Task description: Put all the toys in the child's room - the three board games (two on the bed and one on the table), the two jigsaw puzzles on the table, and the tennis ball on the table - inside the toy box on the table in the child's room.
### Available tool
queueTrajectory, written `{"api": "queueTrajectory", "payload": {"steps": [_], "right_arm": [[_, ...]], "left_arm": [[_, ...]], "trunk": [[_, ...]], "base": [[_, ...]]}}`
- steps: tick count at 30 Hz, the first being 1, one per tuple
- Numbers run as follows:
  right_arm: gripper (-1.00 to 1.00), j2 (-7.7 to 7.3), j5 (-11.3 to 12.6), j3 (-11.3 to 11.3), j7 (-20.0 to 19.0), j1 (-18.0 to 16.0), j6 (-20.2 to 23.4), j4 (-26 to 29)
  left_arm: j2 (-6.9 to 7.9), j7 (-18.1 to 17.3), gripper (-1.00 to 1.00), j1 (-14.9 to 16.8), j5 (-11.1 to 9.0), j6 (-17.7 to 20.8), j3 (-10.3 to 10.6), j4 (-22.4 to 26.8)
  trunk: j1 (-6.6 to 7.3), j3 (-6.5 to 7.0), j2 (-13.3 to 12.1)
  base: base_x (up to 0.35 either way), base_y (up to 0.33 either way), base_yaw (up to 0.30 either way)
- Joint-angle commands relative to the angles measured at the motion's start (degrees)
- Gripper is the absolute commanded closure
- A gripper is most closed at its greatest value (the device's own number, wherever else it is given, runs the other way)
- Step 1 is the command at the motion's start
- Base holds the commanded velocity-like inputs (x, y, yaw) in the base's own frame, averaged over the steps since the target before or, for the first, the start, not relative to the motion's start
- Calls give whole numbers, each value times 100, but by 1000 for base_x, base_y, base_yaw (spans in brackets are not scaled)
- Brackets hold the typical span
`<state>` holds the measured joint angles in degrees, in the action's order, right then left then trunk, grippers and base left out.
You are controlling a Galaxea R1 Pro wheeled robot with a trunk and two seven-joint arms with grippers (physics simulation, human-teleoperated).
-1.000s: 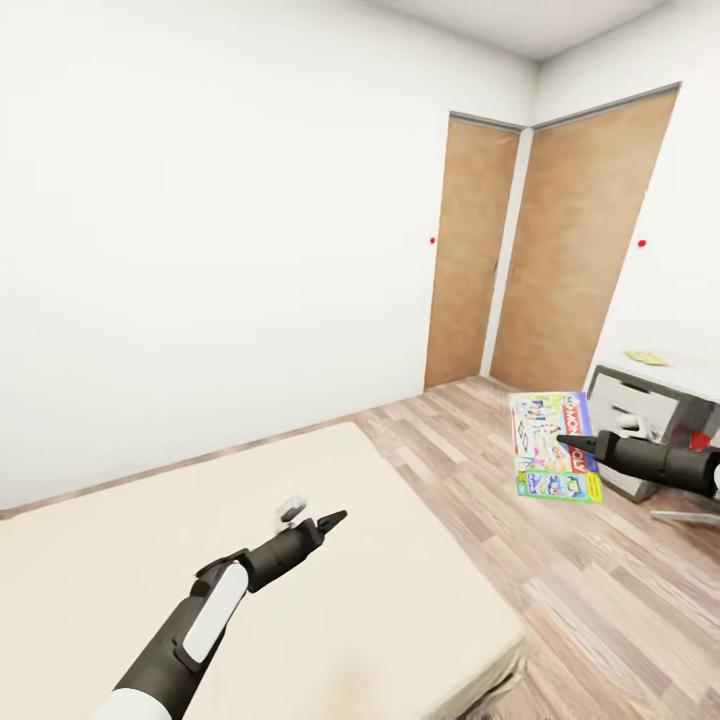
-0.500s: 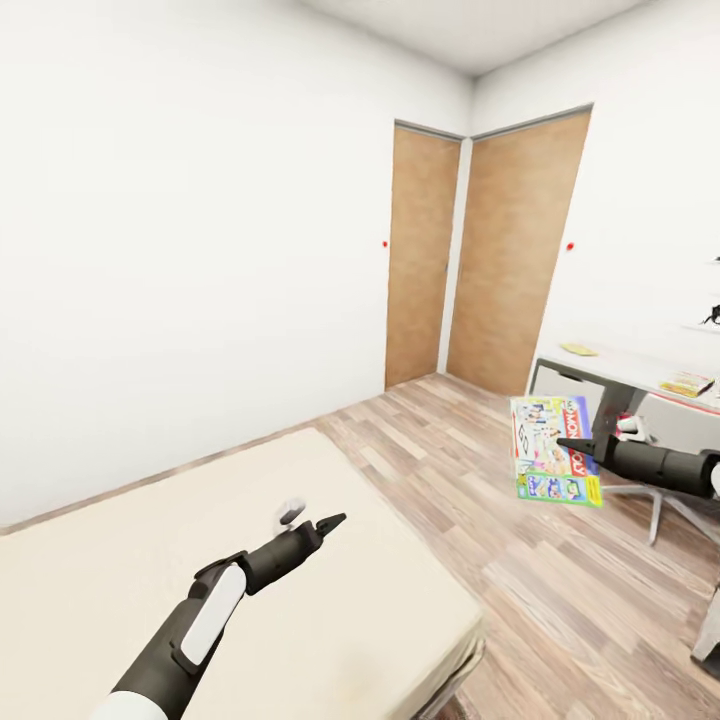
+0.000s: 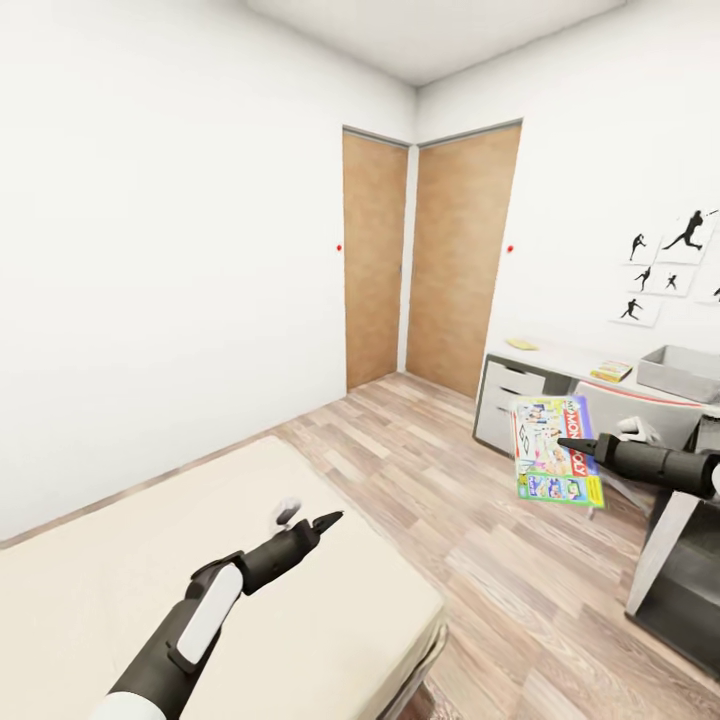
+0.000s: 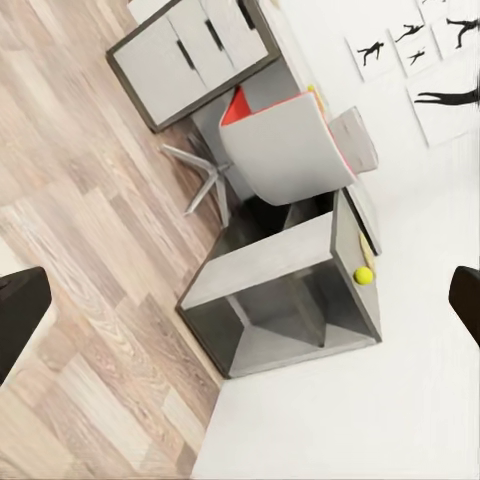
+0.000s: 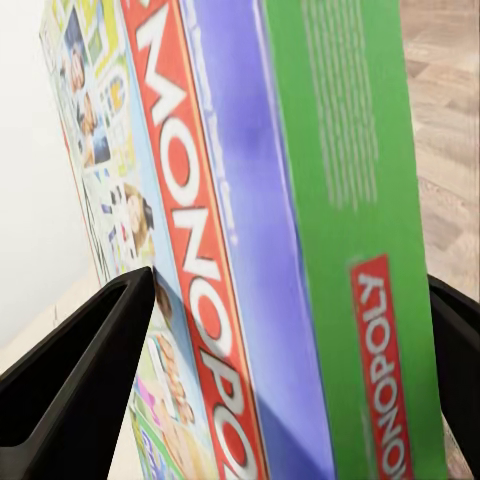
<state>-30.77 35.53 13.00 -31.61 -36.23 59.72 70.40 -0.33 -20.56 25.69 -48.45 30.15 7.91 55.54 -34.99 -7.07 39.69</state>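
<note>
Beside the bed, right gripper (image 3: 566, 443) pinches MONOPOLY game (image 3: 552, 450); left gripper (image 3: 308, 518) spread.

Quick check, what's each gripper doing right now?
Left gripper: open, holding nothing, over the bed.
Right gripper: closed on the MONOPOLY board game, held upright in the air over the floor.

Bed, desk & floor

Bed (image 3: 250, 590) w/ beige mattress sits on wood floor (image 3: 500, 560). Desk (image 3: 560, 358) along far wall carries grey toy box (image 3: 683, 372), a flat game (image 3: 611, 372) & a small yellow item (image 3: 521, 343); tennis ball (image 4: 363, 275) sits on desk wing.
</note>
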Motion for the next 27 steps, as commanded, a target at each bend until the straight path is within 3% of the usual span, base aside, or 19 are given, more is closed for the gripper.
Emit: {"api": "queueTrajectory", "payload": {"steps": [1, 27], "right_arm": [[100, 1, -20, 11, -54, -7, 28, 0], [100, 26, -20, -15, -56, -7, 28, -9]], "left_arm": [[-1, 6, -100, 3, -47, 53, -13, 1], [-2, 9, -100, -2, -101, 104, -44, 4]], "trunk": [[21, 11, -33], [592, 529, -1076]], "base": [[0, 0, -289], [0, 0, -290]]}}
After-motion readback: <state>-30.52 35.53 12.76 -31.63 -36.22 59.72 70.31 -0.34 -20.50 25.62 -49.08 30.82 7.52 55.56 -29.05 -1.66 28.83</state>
